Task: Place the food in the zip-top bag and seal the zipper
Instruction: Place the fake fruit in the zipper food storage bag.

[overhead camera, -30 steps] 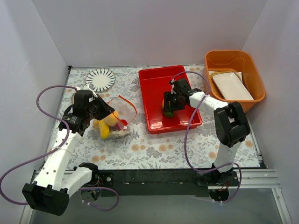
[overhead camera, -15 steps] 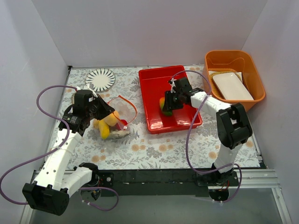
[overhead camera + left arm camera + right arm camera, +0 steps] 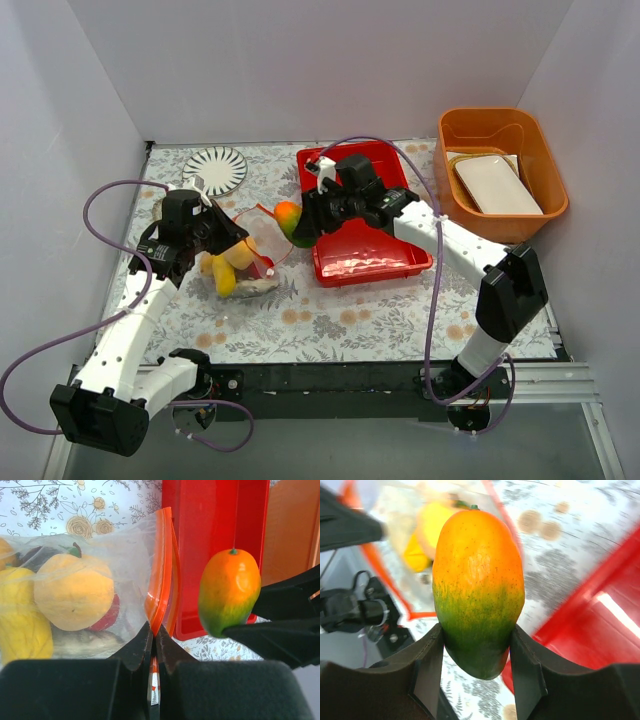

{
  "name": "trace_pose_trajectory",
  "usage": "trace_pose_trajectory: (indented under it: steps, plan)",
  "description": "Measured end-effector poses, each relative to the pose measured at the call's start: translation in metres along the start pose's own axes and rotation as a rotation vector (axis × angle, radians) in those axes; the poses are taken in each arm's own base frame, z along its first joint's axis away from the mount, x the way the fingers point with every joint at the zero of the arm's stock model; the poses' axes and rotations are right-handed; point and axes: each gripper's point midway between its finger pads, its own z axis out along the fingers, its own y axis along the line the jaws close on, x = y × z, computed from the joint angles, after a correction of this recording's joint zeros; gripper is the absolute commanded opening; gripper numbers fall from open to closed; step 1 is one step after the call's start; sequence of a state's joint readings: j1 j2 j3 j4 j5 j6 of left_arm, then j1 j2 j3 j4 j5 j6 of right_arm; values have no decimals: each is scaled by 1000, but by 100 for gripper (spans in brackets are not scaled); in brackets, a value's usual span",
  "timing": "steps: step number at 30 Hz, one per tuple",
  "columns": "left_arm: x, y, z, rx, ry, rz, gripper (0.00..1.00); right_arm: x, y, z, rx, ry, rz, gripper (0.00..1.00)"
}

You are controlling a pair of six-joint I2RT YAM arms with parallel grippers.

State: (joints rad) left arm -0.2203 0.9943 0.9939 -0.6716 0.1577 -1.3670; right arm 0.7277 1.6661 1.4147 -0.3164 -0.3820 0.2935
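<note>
Mango (image 3: 478,587): hard, smooth toy plastic, so I reckon it's light and a bit slippery. It's up off the surface (image 3: 330,310) in the middle of the top view, between the red tray (image 3: 370,255) and the bag mouth.
Right hand (image 3: 477,655): clenched on the mango's green lower end, a finger on each flank, with the orange end sticking out free.
Zip-top bag (image 3: 95,580): floppy clear film, left of centre on the surface, with yellow and orange fruit (image 3: 70,592) already inside.
Zipper (image 3: 161,570): thin orange-red strip. It looks like the only stiff bit, so that's where I'd take hold.
Left hand (image 3: 152,640): pinched nearly closed on that strip, propping the mouth open toward the mango.
Watch out: the film sags easily, so I'd guess the mouth could fold shut.
</note>
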Motion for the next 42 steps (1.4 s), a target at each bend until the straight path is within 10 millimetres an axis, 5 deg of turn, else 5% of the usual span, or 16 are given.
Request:
trace_pose_trajectory:
  steps: [4, 12, 18, 29, 37, 42]
  plan:
    - [1, -1, 0, 6, 6, 2, 0, -5, 30, 14, -82, 15, -39, 32]
    - [4, -3, -1, 21, 21, 5, 0, 14, 32, 70, -131, 135, -29, 34]
    - [5, -4, -3, 27, 20, 14, 0, 29, 38, 87, -152, 206, -27, 52]
    - [0, -5, -9, 32, -14, 18, 0, 27, 50, 83, -152, 218, -87, 86]
    - [-2, -4, -10, 25, -27, 18, 0, -1, 45, 57, -40, 116, -141, 89]
    - [-5, -4, -15, 27, -51, 21, 0, -19, 37, 27, 45, 32, -142, 77]
